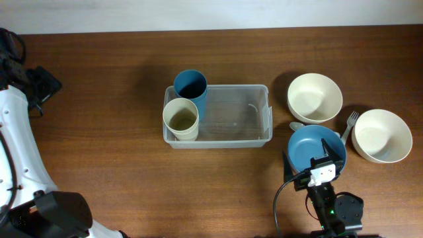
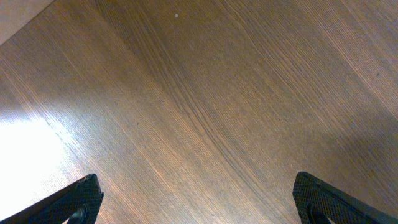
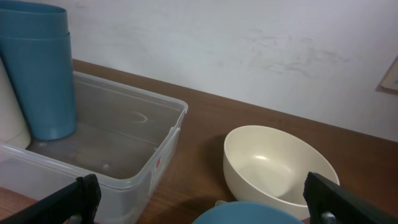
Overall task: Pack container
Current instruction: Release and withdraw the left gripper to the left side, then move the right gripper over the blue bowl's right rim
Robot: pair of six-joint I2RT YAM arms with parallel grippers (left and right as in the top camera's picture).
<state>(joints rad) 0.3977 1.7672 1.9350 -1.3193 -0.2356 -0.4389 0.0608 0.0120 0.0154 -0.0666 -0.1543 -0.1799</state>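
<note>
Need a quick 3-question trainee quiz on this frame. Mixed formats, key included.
1. How many cups stand inside the container?
2. True or false: the fork lies inside the container.
3. The right gripper is: A) open, over the blue bowl B) shut on the fork C) shut on the container's rim

Key
1. Two: a blue cup and a cream cup, both at one end.
2. False: it lies on the table beside the blue bowl.
3. A
</note>
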